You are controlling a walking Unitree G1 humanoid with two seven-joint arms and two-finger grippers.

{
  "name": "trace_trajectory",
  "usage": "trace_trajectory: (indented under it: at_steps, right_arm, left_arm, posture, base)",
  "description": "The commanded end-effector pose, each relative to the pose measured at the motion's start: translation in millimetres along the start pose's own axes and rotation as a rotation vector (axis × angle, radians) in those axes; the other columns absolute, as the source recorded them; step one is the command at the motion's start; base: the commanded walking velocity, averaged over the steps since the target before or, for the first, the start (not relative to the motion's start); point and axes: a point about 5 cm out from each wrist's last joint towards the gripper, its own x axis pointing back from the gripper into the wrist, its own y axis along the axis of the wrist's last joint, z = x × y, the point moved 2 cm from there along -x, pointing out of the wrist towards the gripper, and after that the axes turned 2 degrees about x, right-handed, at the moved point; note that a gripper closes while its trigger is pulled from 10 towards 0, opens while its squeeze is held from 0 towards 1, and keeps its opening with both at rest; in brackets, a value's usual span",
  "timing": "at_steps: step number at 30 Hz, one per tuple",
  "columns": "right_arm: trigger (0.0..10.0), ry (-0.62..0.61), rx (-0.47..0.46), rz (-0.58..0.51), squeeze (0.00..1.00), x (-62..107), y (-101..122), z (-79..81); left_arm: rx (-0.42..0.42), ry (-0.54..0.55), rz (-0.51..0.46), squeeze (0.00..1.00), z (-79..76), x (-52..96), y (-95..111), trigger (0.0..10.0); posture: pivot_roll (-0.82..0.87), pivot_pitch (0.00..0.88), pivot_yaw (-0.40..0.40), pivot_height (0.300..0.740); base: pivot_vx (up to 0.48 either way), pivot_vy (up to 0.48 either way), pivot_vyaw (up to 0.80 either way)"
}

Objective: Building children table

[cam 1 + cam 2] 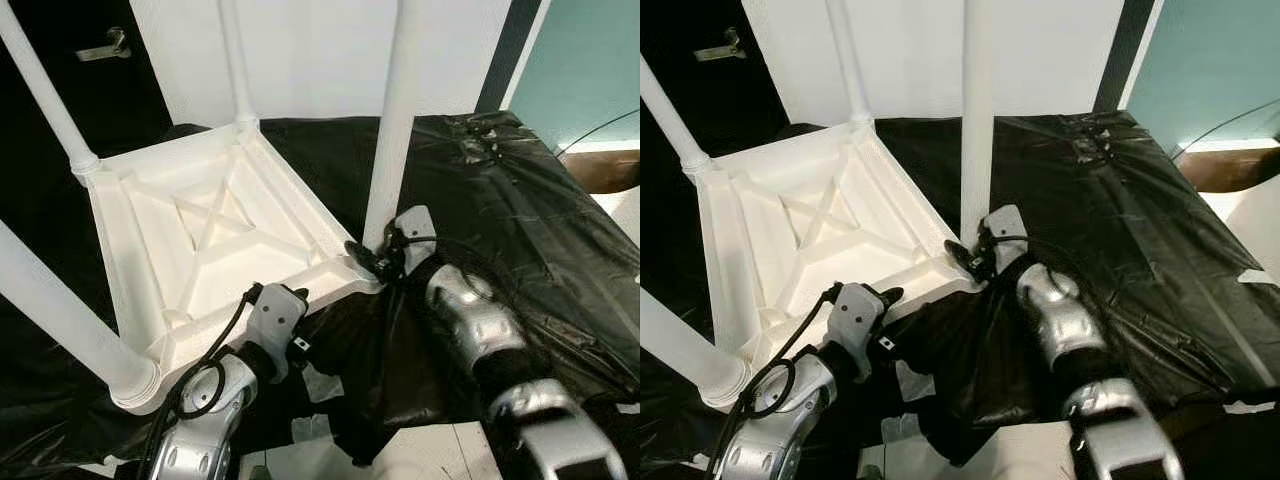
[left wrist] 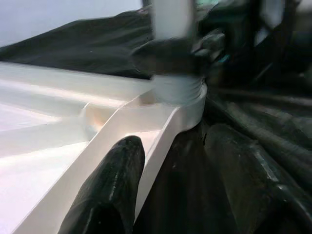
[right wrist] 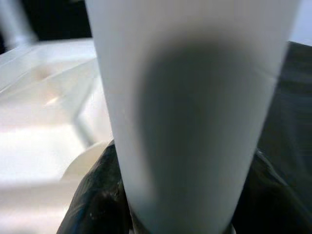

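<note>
The white tabletop (image 1: 205, 235) lies upside down on a black sheet (image 1: 520, 210), ribbed underside up, with an X of braces in the middle. Four white legs stand up out of its corners: the far-left leg (image 1: 45, 95), the far leg (image 1: 236, 60), the near-left leg (image 1: 60, 320) and the near-right leg (image 1: 395, 120).

The right gripper (image 1: 372, 262) is down at the foot of the near-right leg, right where it meets the corner socket. In the right wrist view that leg (image 3: 195, 112) rises straight ahead with black fingers (image 3: 97, 200) pressed on either side of it, so the jaws are clamped around the leg. The silver right arm (image 1: 470, 330) runs back over the sheet toward the robot.

The left gripper (image 2: 165, 195) sits at the near edge of the tabletop, between the two near legs. In the left wrist view one finger (image 2: 109, 190) lies over the white rim and the other is outside it above the sheet, so the jaws straddle the rim (image 2: 161, 141); whether they squeeze it or just rest there, I cannot tell. That view also shows the threaded socket (image 2: 178, 90) with the right gripper's dark fingers wrapped just above it.

Behind the table there is a white wall (image 1: 320, 50), a dark door with a handle (image 1: 105, 45) at far left, and a teal wall (image 1: 580, 70) at far right
</note>
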Motion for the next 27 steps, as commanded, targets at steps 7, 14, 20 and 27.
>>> trace_trajectory:
  at_steps: [7, 14, 20, 27]
  right_arm:
    - [0.0, -0.127, -0.1, 0.097, 0.0, 5.9, -22.3, 7.0]
    - [10.0, -0.095, -0.089, 0.063, 0.0, 8.8, -11.2, 15.2]
    - [10.0, -0.026, -0.063, -0.008, 1.0, 14.1, 1.3, 2.9]
    - [10.0, 0.069, -0.037, -0.026, 1.0, 24.5, 5.3, -18.2]
  left_arm:
    - [-0.003, 0.049, 0.012, 0.0, 5.3, -3.4, -1.4, 10.0]
    - [-0.006, 0.055, 0.009, 0.0, 6.9, -3.2, 0.0, 10.0]
    - [-0.01, 0.065, 0.008, 0.0, 8.2, -2.3, 0.7, 10.0]
    - [-0.014, 0.072, 0.011, 0.0, 10.3, -1.5, 0.3, 10.0]
  posture:
    - [0.11, 0.046, -0.012, 0.74]
    - [0.11, 0.044, -0.013, 0.74]
    - [0.12, 0.043, -0.019, 0.74]
    - [0.12, 0.043, -0.019, 0.74]
  base:
    - [0.0, 0.0, 0.0]
    - [0.0, 0.0, 0.0]
    - [0.0, 0.0, 0.0]
    - [0.0, 0.0, 0.0]
